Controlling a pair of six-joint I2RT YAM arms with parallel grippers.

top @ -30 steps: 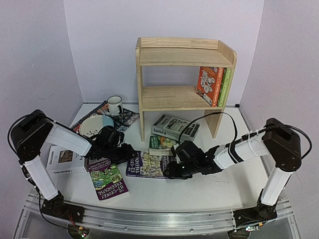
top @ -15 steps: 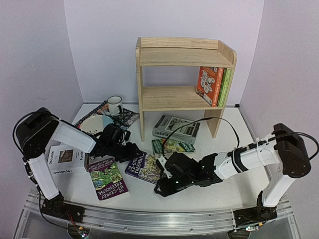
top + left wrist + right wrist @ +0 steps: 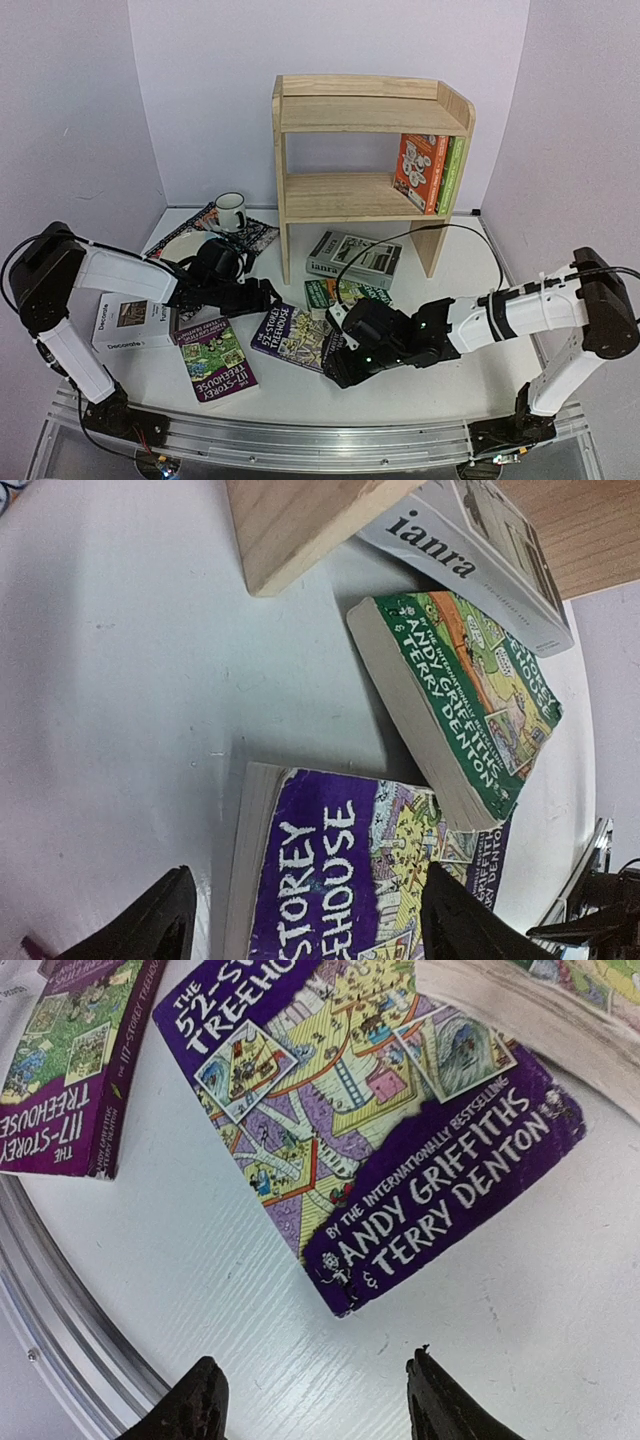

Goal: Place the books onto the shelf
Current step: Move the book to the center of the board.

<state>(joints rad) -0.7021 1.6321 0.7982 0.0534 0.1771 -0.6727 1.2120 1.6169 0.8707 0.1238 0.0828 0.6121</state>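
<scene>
Bright even light, soft shadows, wrist views slightly blurred.

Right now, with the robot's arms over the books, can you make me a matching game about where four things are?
Things:
1. orange book
2. mug
3. ianra book
4. purple 52-Storey book

Places:
A. flat on the table between the left gripper and the right gripper
B. standing on the shelf's lower board
C. on the patterned mat
D. flat on the table at the shelf's foot

Pairs: 1-B, 2-C, 3-D, 4-A.
</scene>
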